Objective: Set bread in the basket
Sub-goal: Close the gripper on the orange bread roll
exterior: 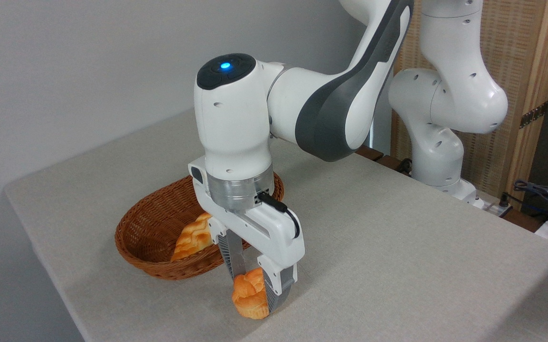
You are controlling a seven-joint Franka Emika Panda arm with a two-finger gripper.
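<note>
Grey tabletop (397,247) carries the end effector (254,289) open around the bread (249,294), just beside the basket (146,237) holding a loaf (191,242).

Bread on the table, basket just behind it

The bread (249,295), a small orange-golden bun with a paler base, sits on the table near its front edge, partly hidden; the basket (142,227), oval reddish-brown wicker with a braided rim, stands upright just behind, apart from the bun.

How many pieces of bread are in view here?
2. A bun on the table between the claw's fingers, outside the basket; a loaf lies inside it. The arm may hide more.
</note>
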